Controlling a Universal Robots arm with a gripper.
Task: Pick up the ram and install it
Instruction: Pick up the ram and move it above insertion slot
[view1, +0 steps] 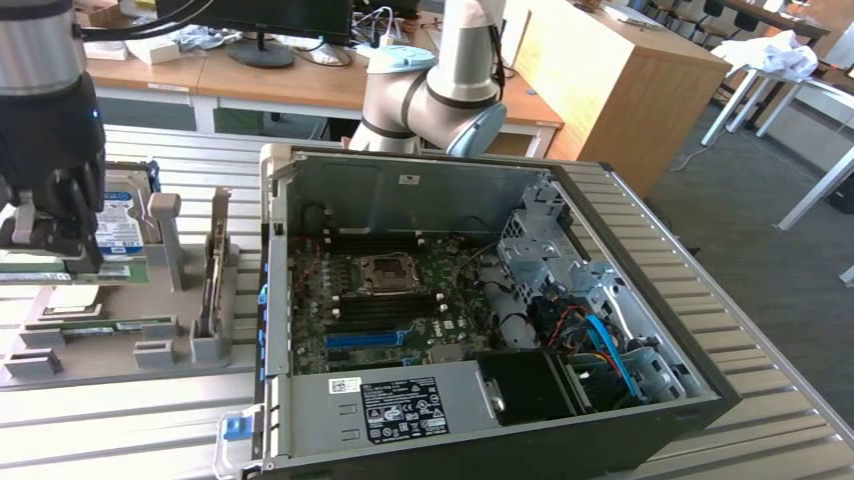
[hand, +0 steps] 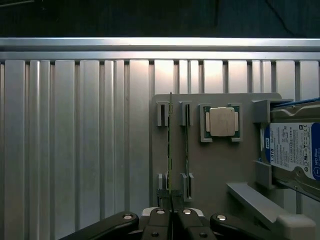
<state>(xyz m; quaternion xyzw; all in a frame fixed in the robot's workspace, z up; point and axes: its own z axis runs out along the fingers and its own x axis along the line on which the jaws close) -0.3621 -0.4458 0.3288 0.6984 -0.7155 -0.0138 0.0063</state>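
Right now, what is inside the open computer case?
The motherboard, its processor socket, a blue slot and cables. The labelled power supply covers whatever lies beneath it.

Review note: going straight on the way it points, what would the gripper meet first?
Probably the ram standing on edge in the gray holder: the gripper lines up over its end. How near it already is, I cannot tell.

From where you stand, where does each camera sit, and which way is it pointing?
Exterior view: off the arm and above the slatted table, looking down at the open computer case and gray parts tray; the arm and pincer show.
Wrist view: on the wrist, looking straight down on the tray at the ram, processor chip and hard drive; the pincer shows.
Shared: tray, hard drive, pincer.
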